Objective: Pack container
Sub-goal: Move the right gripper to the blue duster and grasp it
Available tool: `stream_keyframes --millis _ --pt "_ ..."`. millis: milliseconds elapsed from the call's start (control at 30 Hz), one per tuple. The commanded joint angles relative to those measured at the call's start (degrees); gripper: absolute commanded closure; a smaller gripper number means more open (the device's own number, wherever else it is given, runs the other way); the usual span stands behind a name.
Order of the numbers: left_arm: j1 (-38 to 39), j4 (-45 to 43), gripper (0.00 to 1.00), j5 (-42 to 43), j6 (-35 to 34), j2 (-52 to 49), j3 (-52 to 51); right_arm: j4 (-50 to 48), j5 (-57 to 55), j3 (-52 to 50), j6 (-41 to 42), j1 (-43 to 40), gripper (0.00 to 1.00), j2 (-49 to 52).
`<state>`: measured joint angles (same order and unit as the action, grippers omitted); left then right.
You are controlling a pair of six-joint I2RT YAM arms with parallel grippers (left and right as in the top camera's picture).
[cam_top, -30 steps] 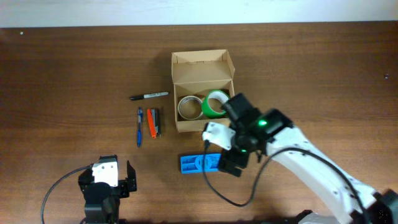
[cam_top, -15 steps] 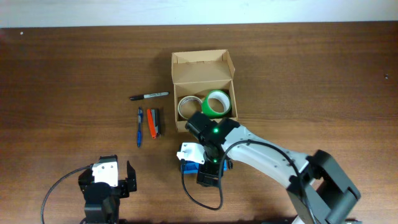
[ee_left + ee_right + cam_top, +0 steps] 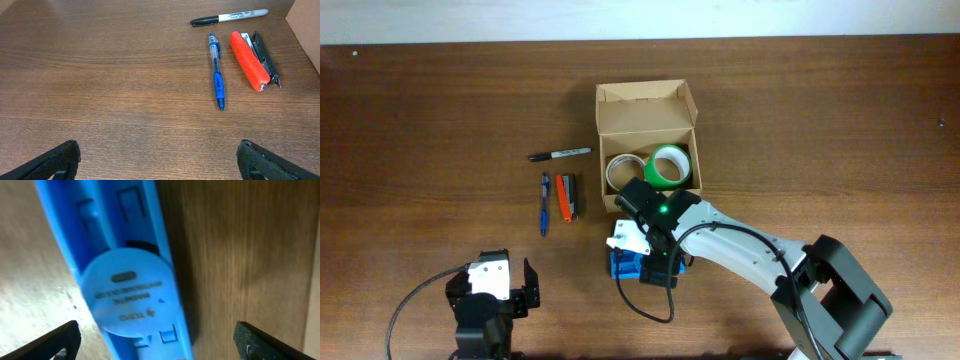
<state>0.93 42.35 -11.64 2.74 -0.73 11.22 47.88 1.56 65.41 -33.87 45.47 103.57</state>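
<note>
overhead, the right arm (image 3: 725, 238) hides most of the blue packet (image 3: 620, 266) — its wrist view shows the round label (image 3: 131, 296), right jaws wide open and empty (left jaws too).

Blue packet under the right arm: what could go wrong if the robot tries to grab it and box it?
1. The blue packet lies flat on the table, so the open right gripper may hit the table or slip off its thin edges.
2. The container already holds a green tape roll and a tan tape roll; the long packet might catch on them or on the rim.
</note>
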Motion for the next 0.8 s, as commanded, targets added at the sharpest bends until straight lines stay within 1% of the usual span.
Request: stream_keyframes --millis 0,500,533,600,767 --pt "-0.3 -0.1 0.0 -0.6 -0.6 0.4 -0.4 -0.5 -2.7 -0.4 -0.2 0.3 0.01 0.4" --pt "-0.3 -0.1 0.01 -0.6 -0.6 0.4 -0.4 -2.5 1.6 -0.4 -0.2 0.3 0.0 1.9" --pt "-0.3 -0.1 0.0 -0.6 -0.6 0.4 -0.4 -2.7 1.9 -0.4 -0.2 0.3 0.03 1.9" --pt "-0.3 -0.1 0.0 -0.6 -0.6 0.4 -0.4 -3.0 3.1 -0.4 -0.2 0.3 0.05 1.9" --pt "-0.3 -0.1 0.01 -0.6 -0.6 0.4 -0.4 -3.7 4.3 -0.6 -0.2 0.3 0.06 2.0"
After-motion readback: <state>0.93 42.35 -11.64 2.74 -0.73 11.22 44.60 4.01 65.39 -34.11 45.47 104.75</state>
